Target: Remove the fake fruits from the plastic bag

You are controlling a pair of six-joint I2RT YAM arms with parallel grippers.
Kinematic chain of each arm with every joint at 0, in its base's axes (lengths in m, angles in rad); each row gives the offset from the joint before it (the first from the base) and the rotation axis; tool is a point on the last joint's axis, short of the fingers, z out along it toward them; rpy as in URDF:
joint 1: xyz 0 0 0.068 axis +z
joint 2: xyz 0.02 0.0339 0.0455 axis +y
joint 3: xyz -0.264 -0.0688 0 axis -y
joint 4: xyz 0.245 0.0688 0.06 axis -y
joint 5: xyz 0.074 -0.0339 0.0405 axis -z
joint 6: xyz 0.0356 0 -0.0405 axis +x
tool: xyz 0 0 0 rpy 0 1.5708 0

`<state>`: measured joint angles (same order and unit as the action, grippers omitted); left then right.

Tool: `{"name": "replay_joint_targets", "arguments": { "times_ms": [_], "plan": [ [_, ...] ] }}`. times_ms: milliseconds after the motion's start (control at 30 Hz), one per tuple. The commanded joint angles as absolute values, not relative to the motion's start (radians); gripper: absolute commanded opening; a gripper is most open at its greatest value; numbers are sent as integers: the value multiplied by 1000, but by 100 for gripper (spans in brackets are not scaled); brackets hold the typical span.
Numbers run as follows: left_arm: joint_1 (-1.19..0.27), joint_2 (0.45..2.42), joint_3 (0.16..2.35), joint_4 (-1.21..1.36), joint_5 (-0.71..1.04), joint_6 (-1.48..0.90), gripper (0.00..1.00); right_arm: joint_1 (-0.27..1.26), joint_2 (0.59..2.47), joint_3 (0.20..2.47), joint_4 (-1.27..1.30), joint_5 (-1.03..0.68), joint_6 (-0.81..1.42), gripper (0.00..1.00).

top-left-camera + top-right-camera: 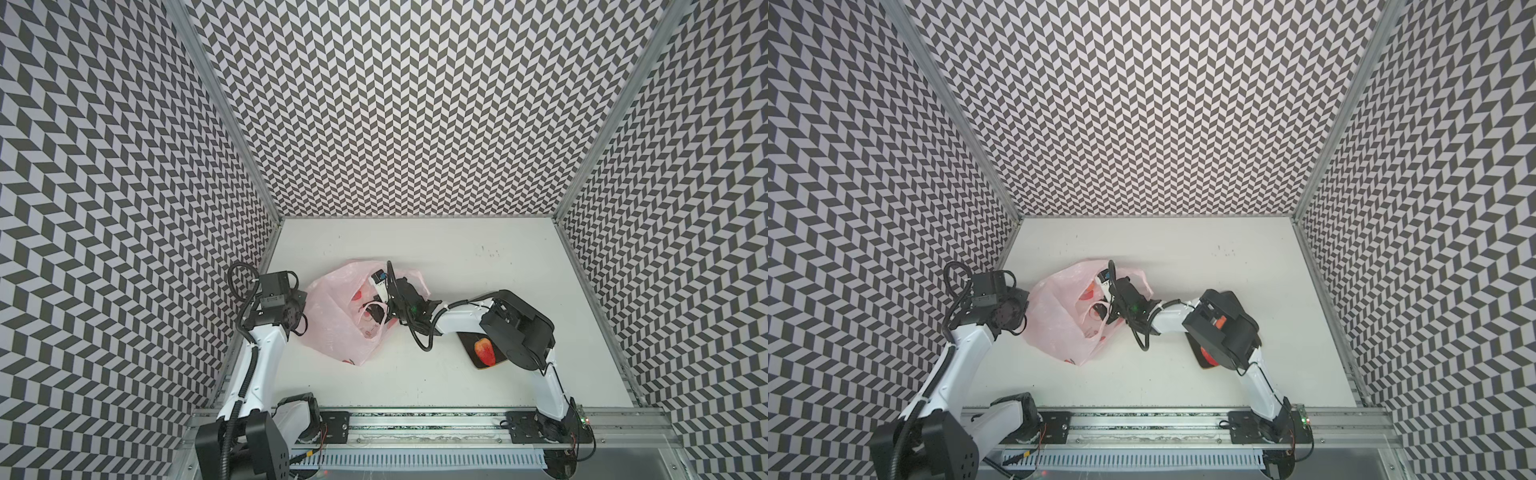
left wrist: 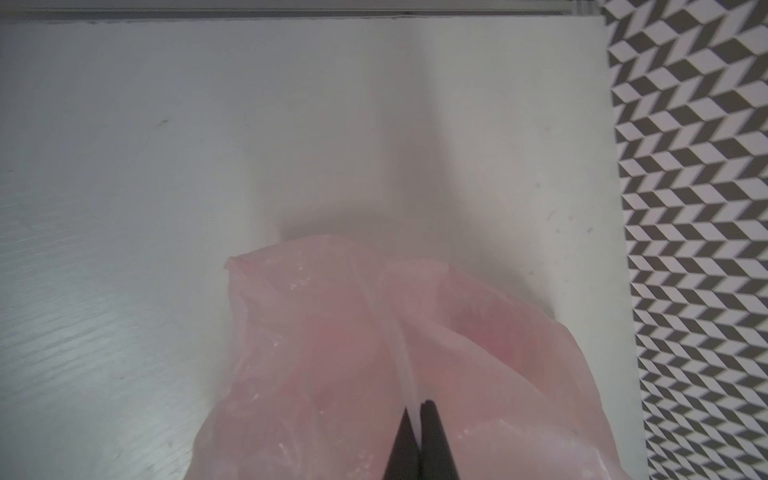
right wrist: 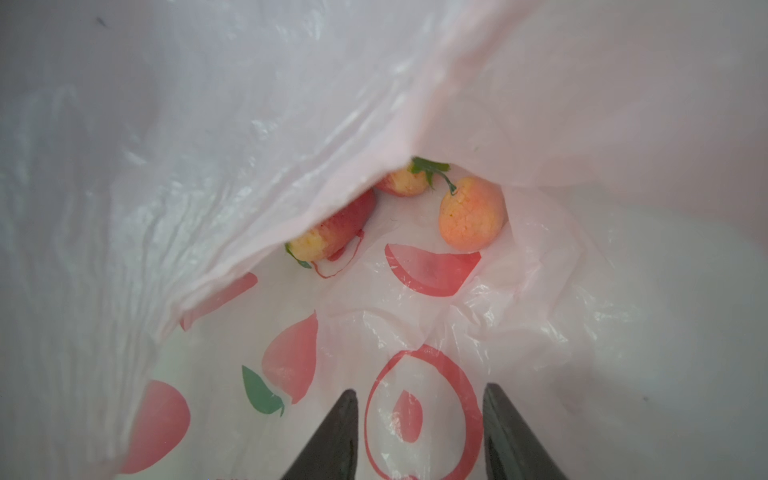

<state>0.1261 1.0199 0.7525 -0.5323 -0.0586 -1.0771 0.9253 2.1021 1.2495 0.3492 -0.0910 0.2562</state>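
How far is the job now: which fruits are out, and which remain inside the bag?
Done: one red fruit lies on the dark board. In hand: the left gripper is shut on the bag; the right gripper, open and empty, points into it. Left: at least three fruits inside.

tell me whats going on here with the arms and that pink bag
A two-armed robot is emptying a pink plastic bag. The left pincer is shut on a fold of the bag's film, holding it. The right pincer is open inside the bag's mouth, pointed at three fake fruits lying deeper in, and touches none of them. One red fruit already lies outside on a dark board by the right arm.
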Motion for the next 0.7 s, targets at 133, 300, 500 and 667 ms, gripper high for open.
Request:
{"name": "replay_joint_targets", "arguments": {
  "times_ms": [133, 300, 500, 667],
  "plan": [
    [-100, 870, 857, -504, -128, -943, 0, 898, 1980, 1222, 351, -103, 272, 54],
    [-252, 831, 904, -476, -173, -856, 0, 889, 1901, 1146, 336, -79, 263, 59],
    [-327, 827, 896, -422, -163, -805, 0, 879, 1867, 1087, 331, -74, 271, 62],
    [-359, 802, 886, -344, -109, -768, 0, 879, 1873, 1083, 329, -72, 279, 63]
  ]
}}
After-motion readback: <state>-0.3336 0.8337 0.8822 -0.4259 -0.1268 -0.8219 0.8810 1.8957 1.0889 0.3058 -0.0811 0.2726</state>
